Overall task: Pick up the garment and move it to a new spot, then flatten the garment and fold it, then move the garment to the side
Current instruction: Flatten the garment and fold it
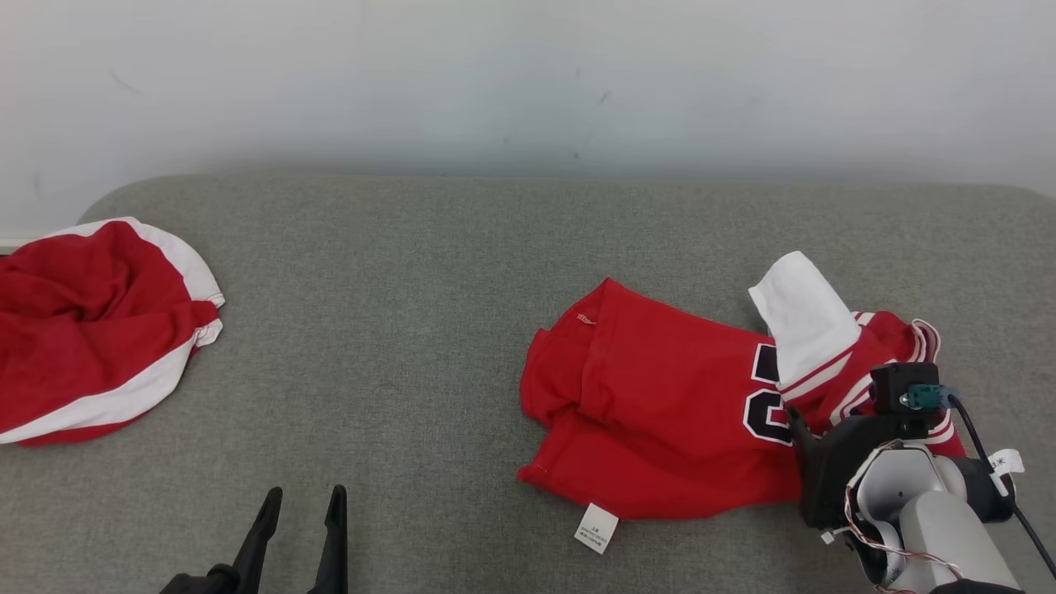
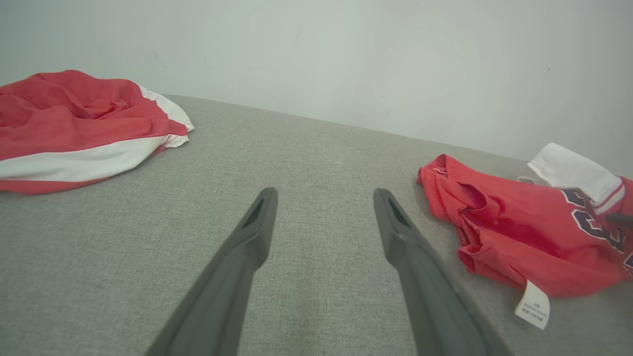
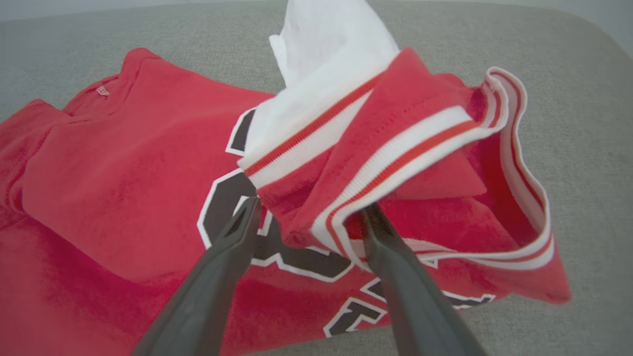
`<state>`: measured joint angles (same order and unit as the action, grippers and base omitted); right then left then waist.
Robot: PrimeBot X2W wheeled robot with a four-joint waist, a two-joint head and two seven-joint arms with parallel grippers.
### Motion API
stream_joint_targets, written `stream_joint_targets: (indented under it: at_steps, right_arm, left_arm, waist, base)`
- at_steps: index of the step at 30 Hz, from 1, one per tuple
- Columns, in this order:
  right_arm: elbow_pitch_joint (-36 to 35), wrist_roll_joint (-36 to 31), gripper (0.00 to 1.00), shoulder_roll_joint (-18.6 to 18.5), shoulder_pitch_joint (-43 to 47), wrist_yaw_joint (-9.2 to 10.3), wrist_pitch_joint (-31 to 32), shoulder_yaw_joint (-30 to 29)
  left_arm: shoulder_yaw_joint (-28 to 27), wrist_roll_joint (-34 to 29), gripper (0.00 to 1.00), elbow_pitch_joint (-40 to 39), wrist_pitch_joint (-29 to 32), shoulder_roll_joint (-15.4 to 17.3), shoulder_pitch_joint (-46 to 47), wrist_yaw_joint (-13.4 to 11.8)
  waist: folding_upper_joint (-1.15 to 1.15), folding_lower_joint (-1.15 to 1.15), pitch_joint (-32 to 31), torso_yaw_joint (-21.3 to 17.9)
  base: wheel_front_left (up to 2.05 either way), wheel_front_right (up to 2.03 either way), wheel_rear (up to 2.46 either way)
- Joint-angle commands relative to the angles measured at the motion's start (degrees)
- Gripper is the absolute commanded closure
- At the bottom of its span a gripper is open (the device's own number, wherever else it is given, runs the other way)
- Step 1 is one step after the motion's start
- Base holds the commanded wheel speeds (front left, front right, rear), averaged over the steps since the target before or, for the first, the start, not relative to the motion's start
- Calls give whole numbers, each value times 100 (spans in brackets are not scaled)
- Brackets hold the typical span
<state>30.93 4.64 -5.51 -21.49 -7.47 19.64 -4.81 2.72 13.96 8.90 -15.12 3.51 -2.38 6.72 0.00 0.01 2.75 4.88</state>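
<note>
The garment [image 1: 660,412] is a red jersey with dark numbers, striped trim and a white sleeve [image 1: 804,318]. It lies rumpled at the right of the grey cushion, and the left wrist view has the jersey [image 2: 519,237] at its right. My right gripper [image 1: 813,429] is low over its collar end. In the right wrist view the right gripper [image 3: 310,205] stands open, with a raised fold of striped trim [image 3: 395,163] between the spread fingers. My left gripper [image 1: 304,495] is open over bare cushion at the lower left, well away from the jersey; its fingers [image 2: 325,193] hold nothing.
A second red-and-white cloth [image 1: 91,330] lies bunched at the far left edge of the grey cushion [image 1: 396,313]. A white label [image 1: 596,528] sticks out of the jersey's near hem. A pale wall runs along the back.
</note>
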Motion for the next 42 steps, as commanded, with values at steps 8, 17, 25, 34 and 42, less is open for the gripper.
stream_joint_targets:
  at_steps: [8,17,25,34,42]
  right_arm:
    - [-11,256,100,-7,-351,-4,-635,293]
    - [-1544,674,100,13,-245,-4,-894,355]
    - [-3438,695,100,90,50,-4,-553,280]
    - [-4915,362,100,232,280,-5,-18,403]
    - [-4220,89,100,259,136,-4,253,115]
  left_arm:
    - [-57,0,0,60,-5,14,169,20]
    - [-123,-2,0,49,-5,-13,60,-4]
    - [-134,4,0,31,-5,-36,-68,-15]
    - [-120,41,0,-28,-5,-47,-231,-6]
    - [-82,65,0,-40,-5,-53,-194,18]
  waist:
    - [0,-1,49,12]
    - [0,-1,-88,-193]
    - [0,-1,-254,-311]
    - [0,-1,-398,-306]
    - [0,-1,-310,-210]
  base:
    - [0,0,0]
    - [0,0,0]
    - [0,0,0]
    - [0,0,0]
    - [0,0,0]
